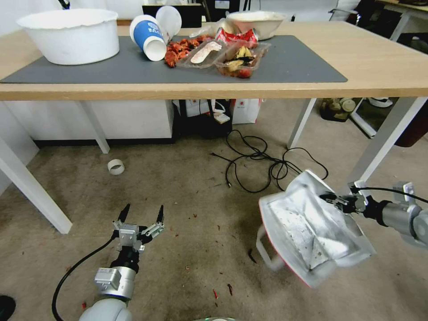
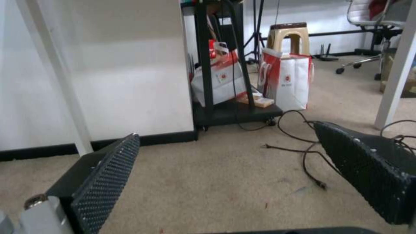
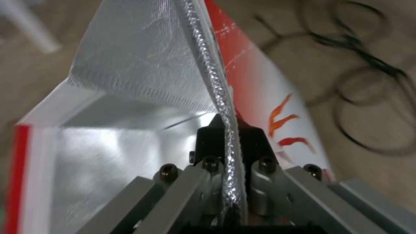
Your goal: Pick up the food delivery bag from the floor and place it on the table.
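Pinched between my right gripper [image 3: 225, 136] jaws is the foil-lined rim of the food delivery bag [image 1: 312, 227], and the right wrist view shows why I took it there: the seam is a thin stiff edge the narrow fingers can close on fully, where the boxy body would be too wide. Taking the table [image 1: 379, 67] as my landmark, the bag hangs in front of its near edge and below its top, off toward its right-hand white leg, tilted with the silver mouth gaping toward the head camera and a white strap handle [image 1: 267, 252] dangling from its lower side. I judge it is clear of the floor [image 1: 187, 187], though the lowest corner looks close to it. My left gripper [image 1: 141, 216] hovers low over the carpet in front of the table's left half, fingers spread wide and holding nothing, parked out of the bag's path. Black cables [image 1: 258, 162] lie on the floor between the bag and the table. On the table's grey mat [image 1: 294, 62], food trays [image 1: 232, 55], a tipped blue cup [image 1: 149, 35] and a white bowl [image 1: 69, 35] crowd the left and middle, so I judge the bare right end suits the bag best.
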Controlling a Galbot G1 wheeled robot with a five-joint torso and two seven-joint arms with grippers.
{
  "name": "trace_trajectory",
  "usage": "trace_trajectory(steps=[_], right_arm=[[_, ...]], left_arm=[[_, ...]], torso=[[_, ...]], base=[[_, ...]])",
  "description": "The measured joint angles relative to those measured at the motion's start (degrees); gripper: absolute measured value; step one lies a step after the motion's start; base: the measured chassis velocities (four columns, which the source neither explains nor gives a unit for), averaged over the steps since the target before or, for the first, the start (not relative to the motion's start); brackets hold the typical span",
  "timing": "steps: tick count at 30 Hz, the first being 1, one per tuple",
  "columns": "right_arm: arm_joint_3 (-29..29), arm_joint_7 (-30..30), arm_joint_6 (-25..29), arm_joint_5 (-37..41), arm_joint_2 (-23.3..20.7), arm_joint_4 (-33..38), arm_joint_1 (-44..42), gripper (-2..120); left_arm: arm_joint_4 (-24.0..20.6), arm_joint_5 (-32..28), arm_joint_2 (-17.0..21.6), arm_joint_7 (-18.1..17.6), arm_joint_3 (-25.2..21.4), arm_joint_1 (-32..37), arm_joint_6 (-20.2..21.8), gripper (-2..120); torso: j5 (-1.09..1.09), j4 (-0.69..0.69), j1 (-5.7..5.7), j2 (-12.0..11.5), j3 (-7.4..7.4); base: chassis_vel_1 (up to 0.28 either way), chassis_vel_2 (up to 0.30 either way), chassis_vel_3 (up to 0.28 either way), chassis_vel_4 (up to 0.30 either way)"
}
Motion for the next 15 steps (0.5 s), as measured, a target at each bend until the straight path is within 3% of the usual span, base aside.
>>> trace_trajectory(steps=[8,12,15], right_arm=[[-5.3,-5.8,0.0,6.3,-10.0,2.7,3.6,0],[-11.5,-13.1,0.0,13.3,-19.8,2.2,10.7,0],[-13.4,-16.2,0.1,16.0,-23.0,1.9,13.9,0]], left_arm=[[-1.0,0.1,-0.3,0.0,-0.3,1.1,-0.3,100],[-1.4,0.4,-0.3,0.0,-0.6,1.7,-0.7,100],[-1.5,0.4,-0.2,0.0,-0.7,1.7,-0.7,100]], torso=[[0.04,0.0,0.0,0.0,0.0],[0.03,0.03,0.0,0.0,0.0],[0.0,0.0,0.0,0.0,0.0]], base=[[0.0,0.0,0.0,0.0],[0.0,0.0,0.0,0.0],[0.0,0.0,0.0,0.0]])
